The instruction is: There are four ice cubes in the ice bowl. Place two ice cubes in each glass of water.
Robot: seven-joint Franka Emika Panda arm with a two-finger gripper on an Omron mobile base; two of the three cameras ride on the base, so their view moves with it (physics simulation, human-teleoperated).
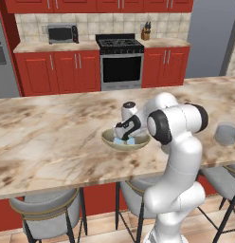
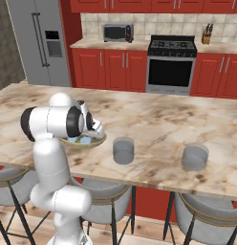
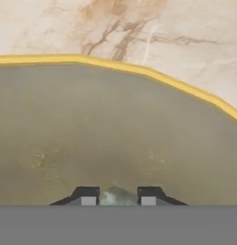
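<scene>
Gripper [image 3: 118, 200] down in bowl [image 3: 115, 139], fingers closed on pale cube [image 3: 118, 196] | cubes [image 1: 125, 141] on bowl floor | nearer glass [image 2: 123, 150] just right of bowl, other glass [image 2: 195, 158] farther right | judged: lift, carry right

The bowl [image 3: 115, 134] is coloured dull olive-grey inside and edged with a yellow-gold rim. Pale light-blue cubes [image 1: 124, 141] are seen in it. The two glasses [image 2: 123, 150] [image 2: 195, 158] are tinted translucent grey-blue. The counter [image 2: 154, 122] is patterned in cream marble with brown veins, densest at 12 o'clock in the hand view. The cabinets [image 1: 58, 71] are coloured red. The finger tips [image 3: 87, 195] are dark, with a pale cube [image 3: 118, 196] shown between them.
</scene>
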